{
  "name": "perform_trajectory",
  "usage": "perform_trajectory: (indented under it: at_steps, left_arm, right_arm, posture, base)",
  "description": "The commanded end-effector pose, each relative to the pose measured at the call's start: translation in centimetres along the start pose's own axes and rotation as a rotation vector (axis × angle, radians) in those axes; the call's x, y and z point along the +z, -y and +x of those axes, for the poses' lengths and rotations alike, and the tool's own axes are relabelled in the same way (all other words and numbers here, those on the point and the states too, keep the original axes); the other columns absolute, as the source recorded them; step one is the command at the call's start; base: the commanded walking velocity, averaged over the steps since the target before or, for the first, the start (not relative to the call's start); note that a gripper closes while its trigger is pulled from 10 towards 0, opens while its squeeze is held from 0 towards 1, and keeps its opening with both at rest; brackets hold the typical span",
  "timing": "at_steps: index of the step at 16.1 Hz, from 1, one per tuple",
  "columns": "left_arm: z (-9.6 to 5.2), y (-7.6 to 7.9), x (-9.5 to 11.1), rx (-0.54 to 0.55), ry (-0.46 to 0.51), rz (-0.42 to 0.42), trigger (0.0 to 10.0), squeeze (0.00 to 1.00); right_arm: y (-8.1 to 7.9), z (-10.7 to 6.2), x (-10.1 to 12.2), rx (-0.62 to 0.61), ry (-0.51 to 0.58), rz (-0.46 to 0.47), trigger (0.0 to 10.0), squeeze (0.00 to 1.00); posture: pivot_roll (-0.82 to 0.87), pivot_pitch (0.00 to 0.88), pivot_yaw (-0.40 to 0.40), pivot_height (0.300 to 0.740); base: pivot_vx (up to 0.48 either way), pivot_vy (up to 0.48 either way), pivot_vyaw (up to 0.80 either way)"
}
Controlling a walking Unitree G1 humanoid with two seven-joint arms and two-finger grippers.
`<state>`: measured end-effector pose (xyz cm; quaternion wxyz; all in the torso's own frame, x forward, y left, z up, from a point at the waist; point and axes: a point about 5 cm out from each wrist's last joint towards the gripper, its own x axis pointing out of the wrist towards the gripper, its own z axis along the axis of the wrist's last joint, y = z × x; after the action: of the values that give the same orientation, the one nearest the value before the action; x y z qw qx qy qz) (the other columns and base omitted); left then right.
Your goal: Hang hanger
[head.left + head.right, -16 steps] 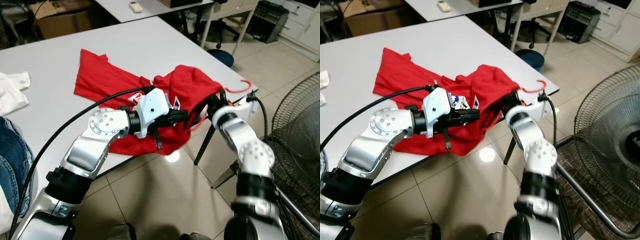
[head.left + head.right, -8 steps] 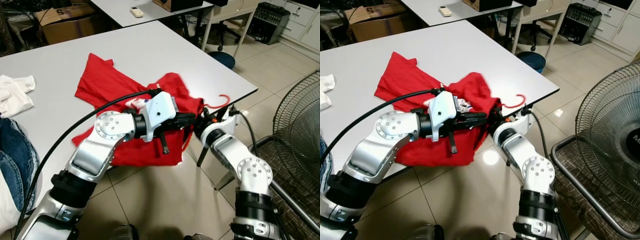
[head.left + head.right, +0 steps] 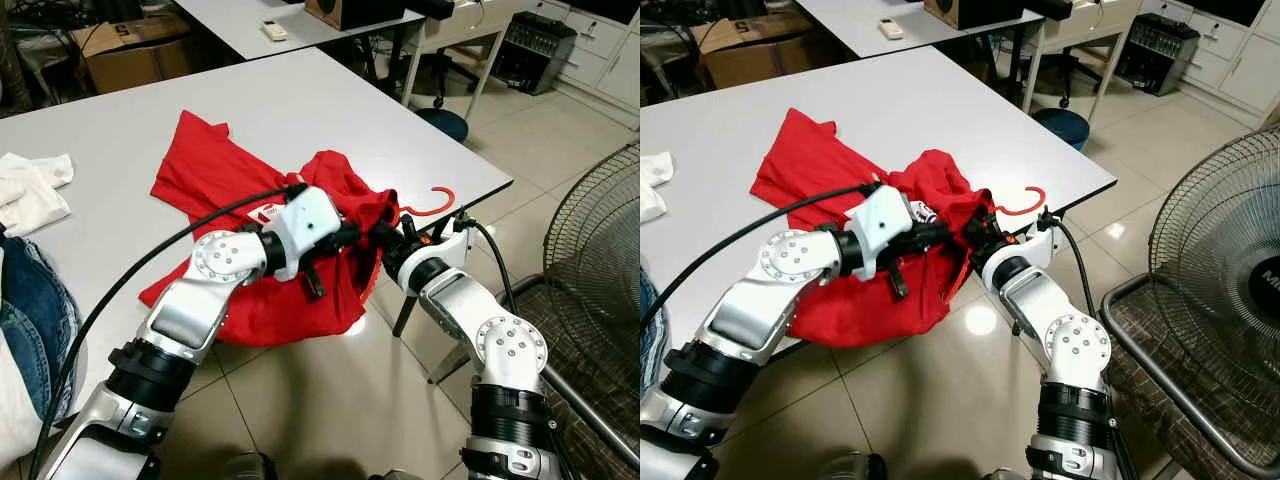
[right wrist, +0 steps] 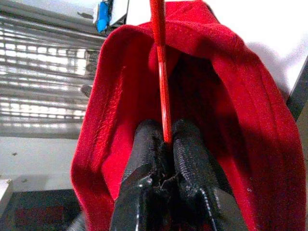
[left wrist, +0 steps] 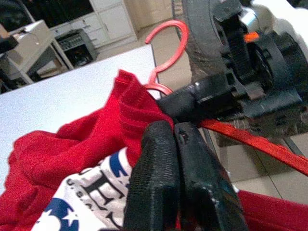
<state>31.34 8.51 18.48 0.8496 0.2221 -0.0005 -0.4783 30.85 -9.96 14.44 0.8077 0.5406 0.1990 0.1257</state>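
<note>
I see the desk (image 3: 300, 90) with the red shirt (image 3: 215, 165) spread on it, front edge bunched up and hanging off the near side. Fan (image 3: 600, 240) on my right, jeans (image 3: 30, 320) and a white cloth (image 3: 30, 190) on the left. Left claw (image 5: 175, 144) clenched on the shirt collar, right at the desk edge. Right claw (image 4: 166, 139) pushed inside the shirt, clamped on the red hanger (image 3: 432, 200) bar. Hanger hook pokes out of the neck opening, just over the desk's near-right corner
</note>
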Motion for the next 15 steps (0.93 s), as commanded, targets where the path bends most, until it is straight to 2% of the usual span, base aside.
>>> perform_trajectory:
  at_steps: [1,2,4,6,8,9,10,11,12,13,14,15]
  left_arm:
    - [-0.3,-0.6,0.0,0.015,-0.016,0.005,10.0,1.00]
    - [-0.6,-1.0,-0.1,0.037,-0.019,-0.001,10.0,1.00]
    - [-1.4,-2.2,-0.2,0.096,-0.009,-0.070,10.0,1.00]
    - [-2.0,-2.8,-0.7,0.094,-0.013,-0.126,10.0,1.00]
    - [-2.9,-3.5,-1.5,0.118,-0.031,-0.156,10.0,1.00]
    - [-3.6,-4.1,-1.9,0.165,-0.042,-0.153,10.0,1.00]
    - [-4.5,-4.6,-2.2,0.233,-0.039,-0.174,10.0,0.18]
    - [-5.1,-4.8,-2.3,0.268,-0.035,-0.183,10.0,0.00]
    - [-6.8,-4.7,-2.7,0.338,-0.030,-0.220,10.0,0.00]
    - [-7.6,-4.5,-3.0,0.360,-0.029,-0.239,10.0,0.00]
    - [-9.3,-3.7,-3.7,0.404,-0.050,-0.272,10.0,0.00]
    - [-10.8,-2.8,-4.6,0.443,-0.083,-0.340,10.0,0.00]
  right_arm:
    - [-0.4,0.1,-1.5,0.034,-0.033,0.044,10.0,0.00]
    - [-0.3,0.0,-1.5,0.032,-0.033,0.043,10.0,0.00]
    - [0.0,-0.2,-1.4,0.016,-0.026,0.002,10.0,0.00]
    - [0.2,-0.5,-0.6,0.013,0.022,0.031,10.0,0.00]
    - [0.3,-1.0,0.5,0.012,0.053,-0.020,10.0,0.00]
    - [0.3,-1.3,1.0,0.018,0.058,-0.069,10.0,0.00]
    - [0.5,-1.6,1.5,0.013,0.057,-0.148,10.0,0.00]
    - [0.4,-1.8,1.8,0.020,0.061,-0.189,10.0,0.00]
    - [0.0,-2.6,2.7,0.063,0.078,-0.223,10.0,0.00]
    - [-0.2,-3.0,3.0,0.087,0.086,-0.222,10.0,0.00]
    - [-1.0,-3.9,3.8,0.164,0.107,-0.208,10.0,0.00]
    - [-2.0,-4.8,4.2,0.238,0.118,-0.216,10.0,0.00]
  posture:
    - [0.00,0.000,-0.005,0.740]
    - [0.00,0.000,-0.007,0.740]
    - [0.00,0.000,-0.005,0.740]
    - [-0.01,0.000,-0.004,0.740]
    - [-0.01,0.000,-0.004,0.740]
    - [-0.01,0.002,-0.005,0.740]
    - [0.00,0.005,-0.001,0.740]
    - [0.00,0.007,-0.001,0.740]
    - [0.01,0.018,-0.007,0.740]
    - [0.01,0.020,-0.008,0.740]
    - [0.01,0.029,-0.001,0.740]
    - [0.01,0.035,0.006,0.740]
  base:
    - [0.000,0.000,0.00]
    - [0.000,0.000,0.00]
    - [0.000,0.000,0.00]
    - [0.000,0.000,0.00]
    - [0.000,0.000,0.00]
    - [0.000,0.000,0.00]
    - [0.000,0.000,0.80]
    - [0.000,0.000,0.80]
    - [0.000,0.000,0.80]
    - [0.000,0.000,0.80]
    - [0.000,0.000,0.80]
    - [0.000,0.000,0.80]
